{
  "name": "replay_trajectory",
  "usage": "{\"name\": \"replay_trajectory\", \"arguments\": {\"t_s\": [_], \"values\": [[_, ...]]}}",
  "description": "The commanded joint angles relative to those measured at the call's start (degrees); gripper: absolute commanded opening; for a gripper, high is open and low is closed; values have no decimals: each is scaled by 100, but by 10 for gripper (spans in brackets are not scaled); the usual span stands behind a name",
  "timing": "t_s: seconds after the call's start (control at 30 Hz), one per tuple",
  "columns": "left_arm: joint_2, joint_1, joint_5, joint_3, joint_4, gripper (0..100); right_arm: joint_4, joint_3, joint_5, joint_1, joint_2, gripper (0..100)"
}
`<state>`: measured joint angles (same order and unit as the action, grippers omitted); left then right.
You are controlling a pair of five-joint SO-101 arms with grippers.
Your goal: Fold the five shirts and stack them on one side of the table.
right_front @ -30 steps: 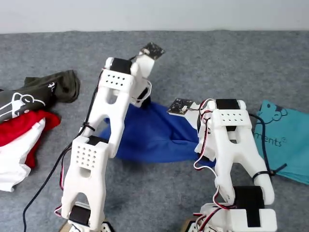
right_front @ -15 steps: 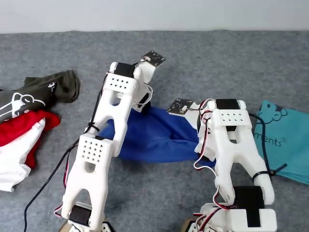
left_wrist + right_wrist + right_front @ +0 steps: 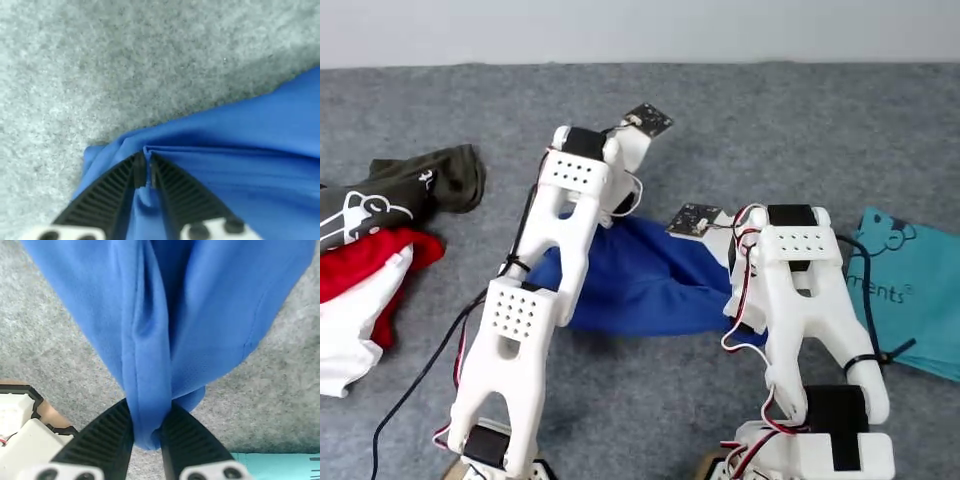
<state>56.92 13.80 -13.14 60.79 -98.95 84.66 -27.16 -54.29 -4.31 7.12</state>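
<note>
A blue shirt (image 3: 640,280) is stretched between my two arms at the middle of the grey table. My left gripper (image 3: 144,172) is shut on a fold at the shirt's far edge (image 3: 225,150); in the high view that arm's wrist (image 3: 610,175) stands over the shirt's far left corner. My right gripper (image 3: 147,427) is shut on a bunched edge of the blue shirt (image 3: 200,315), on its right side under the right arm (image 3: 790,280). The cloth hangs in folds from the right gripper.
A teal shirt (image 3: 910,285) lies at the right edge, partly under the right arm. At the left edge lie an olive shirt (image 3: 400,195), a red shirt (image 3: 365,262) and a white shirt (image 3: 350,335) in a loose heap. Grey carpet-like table (image 3: 770,130) beyond.
The left arm has swung to the right and slightly nearer with its gripper open, and has just shut it on the blue shirt. The right arm has kept still.
</note>
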Motion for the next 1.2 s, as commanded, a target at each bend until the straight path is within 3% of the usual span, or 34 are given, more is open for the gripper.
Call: {"name": "replay_trajectory", "arguments": {"t_s": [0.0, 0.27, 0.47, 0.73, 0.87, 1.07, 1.17], "values": [[-1099, -26, -70, 180, -167, 13, 75, 273, 35, 110, 277, 9], [-3033, -193, -97, -857, -167, 13, 75, 290, 44, 110, 286, 9], [-4730, -360, -123, -2651, -167, 13, 286, 299, 35, 92, 435, 9], [-6848, -484, -703, -5508, -114, 13, 857, 299, 53, 75, 1015, 9], [-7587, -1257, -686, -6264, 369, 13, 936, 299, 176, 75, 1130, 50], [-7903, -2840, -677, -6492, 985, 13, 813, 308, 923, -84, 1121, 274], [-7912, -3253, -677, -6492, 1011, 13, 822, 308, 976, -435, 1112, 278]]}}
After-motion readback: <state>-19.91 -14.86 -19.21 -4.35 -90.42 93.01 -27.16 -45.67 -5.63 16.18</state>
